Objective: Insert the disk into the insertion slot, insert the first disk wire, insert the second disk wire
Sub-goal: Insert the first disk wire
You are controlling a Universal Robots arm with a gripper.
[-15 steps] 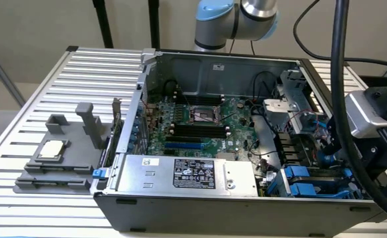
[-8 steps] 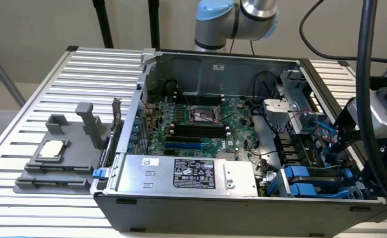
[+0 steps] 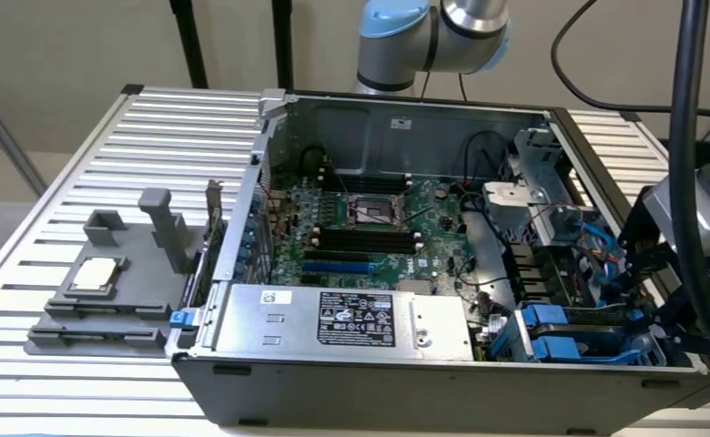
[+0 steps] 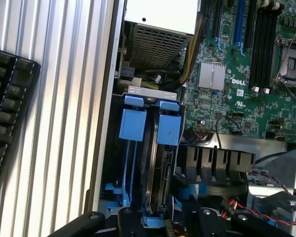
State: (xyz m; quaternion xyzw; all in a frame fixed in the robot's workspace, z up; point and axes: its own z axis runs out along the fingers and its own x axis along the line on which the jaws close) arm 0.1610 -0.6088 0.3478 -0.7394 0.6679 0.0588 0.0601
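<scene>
The insertion slot [image 3: 570, 332] is the grey drive cage with bright blue rails and tabs, at the near corner of the open computer case on the exterior view's right. In the wrist view I look straight down into this cage [image 4: 150, 148]. Two blue tabs sit side by side at its top. Under one tab a thin dark slab [image 4: 160, 177] stands edge-on in a bay. It may be the disk, but no label shows. My gripper [image 3: 677, 291] hangs black just beside and above the cage, and its dark body [image 4: 153, 224] lines the wrist picture's edge.
A silver labelled power-supply box [image 3: 343, 319] lies beside the cage, with the green motherboard [image 3: 368, 228] and black CPU socket [image 3: 373, 209] behind it. Blue cables [image 3: 592, 232] and red-black wires [image 4: 281, 197] crowd the case. A grey fixture [image 3: 100, 282] sits on the slatted table, and a keyboard [image 4: 10, 113] lies outside the case.
</scene>
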